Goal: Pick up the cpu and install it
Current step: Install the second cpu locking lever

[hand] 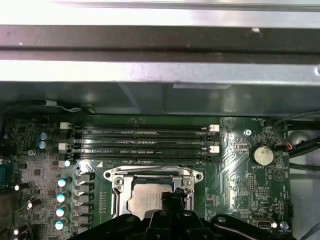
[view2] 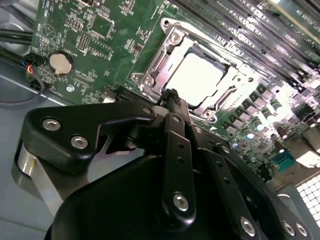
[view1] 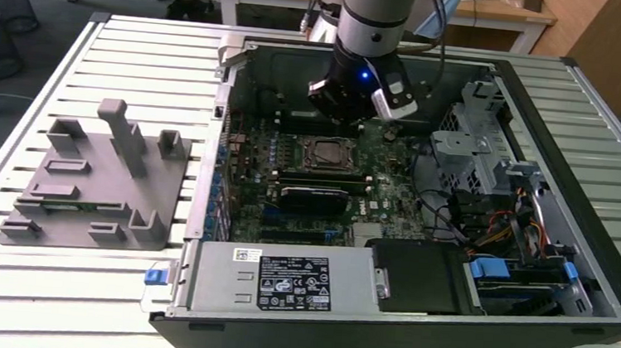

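- Inside the open computer case, near its far wall, we see the arm reaching down over the motherboard.
- We see the gripper hanging just above the socket, a little toward the case's far wall.
- We find the cpu already lying flat in the socket's metal frame, its pale silvery top facing up in both wrist views.
- We see the fingertips meet at a single point with no gap showing between them, so the claw looks closed, with nothing held in it.
- We cannot tell whether the tips touch the cpu or stand just clear of it; in the first wrist view they overlap its edge.
- We see four memory slots running side by side between the socket and the case's far wall.
- We spot a round coin battery on the board, off to one side of the socket and well apart from it.
- On the slatted table, beside the case on the exterior view's left, we see a grey fixture with upright posts.
- At the case's near edge we see the power supply with its label facing up.
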Controlling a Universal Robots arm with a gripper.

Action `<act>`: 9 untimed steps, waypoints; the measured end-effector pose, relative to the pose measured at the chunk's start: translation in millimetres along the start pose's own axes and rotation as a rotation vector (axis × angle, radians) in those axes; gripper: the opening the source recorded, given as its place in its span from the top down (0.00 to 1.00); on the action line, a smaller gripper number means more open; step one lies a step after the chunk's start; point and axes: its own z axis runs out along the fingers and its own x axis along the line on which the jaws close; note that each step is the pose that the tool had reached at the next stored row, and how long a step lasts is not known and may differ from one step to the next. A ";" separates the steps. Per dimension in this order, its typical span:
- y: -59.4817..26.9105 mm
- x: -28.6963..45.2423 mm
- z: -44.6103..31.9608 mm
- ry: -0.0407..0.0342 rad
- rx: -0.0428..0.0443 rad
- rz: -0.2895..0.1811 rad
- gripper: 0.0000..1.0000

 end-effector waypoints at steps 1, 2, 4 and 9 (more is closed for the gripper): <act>-0.9 0.0 -0.1 0.0000 0.0000 0.000 0.89; -2.2 0.0 -0.2 0.0000 0.0000 0.000 0.89; -5.6 0.0 -0.6 0.0000 -0.0001 0.000 0.89; -13.9 0.0 -1.5 0.0000 0.0001 0.000 0.89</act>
